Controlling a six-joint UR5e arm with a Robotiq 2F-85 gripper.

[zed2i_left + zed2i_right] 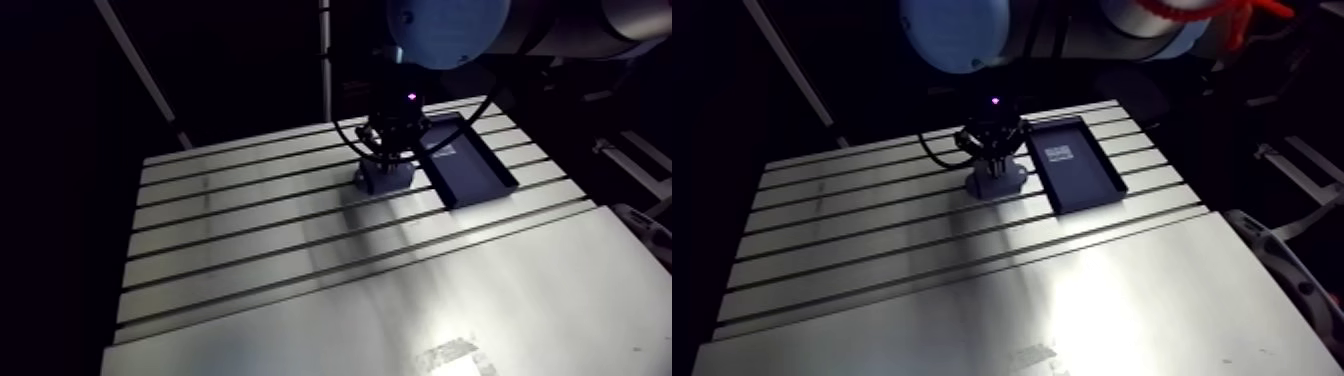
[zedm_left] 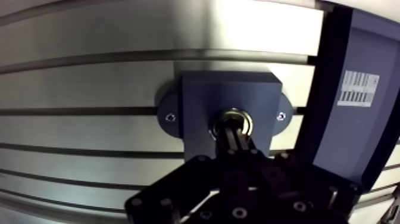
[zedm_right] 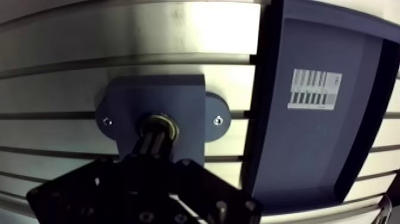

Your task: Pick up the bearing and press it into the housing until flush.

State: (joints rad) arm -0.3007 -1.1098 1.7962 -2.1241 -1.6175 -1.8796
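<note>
**Gripper closed on top of the bearing, at the housing bore**

The gripper [image 2: 235, 130] points down at the table. In the wrist view its two fingers [image 2: 230, 141] are drawn together with no gap to be seen. Their tips rest on the bearing [image 2: 235, 112], which is wider than the closed pair, so they appear to bear on it from above and not to clasp it.

The bearing is a single small metal ring. It sits directly under the fingertips, in the bore at the middle of the housing [image 2: 202, 101]. Whether it lies flush with the top face cannot be told from this angle.

By its look, the ring should be light, hard and quite stiff. Its smooth surface would slip easily in a loose hold. The sound place to grasp it is across the outer ring, on opposite sides. Any pressing force should fall evenly, because a tilted ring is likely to jam in the bore.

There is one housing, a blue-grey block under the gripper. It has a rounded ear on each side and two screws [image 2: 171, 117], one in each ear.

One dark tray [image 3: 309, 149] lies just beside the gripper and close to the housing. It holds nothing except a single barcode label [image 3: 315, 89] on its floor.

The slotted table [image 1: 300, 290] carries everything.
</note>
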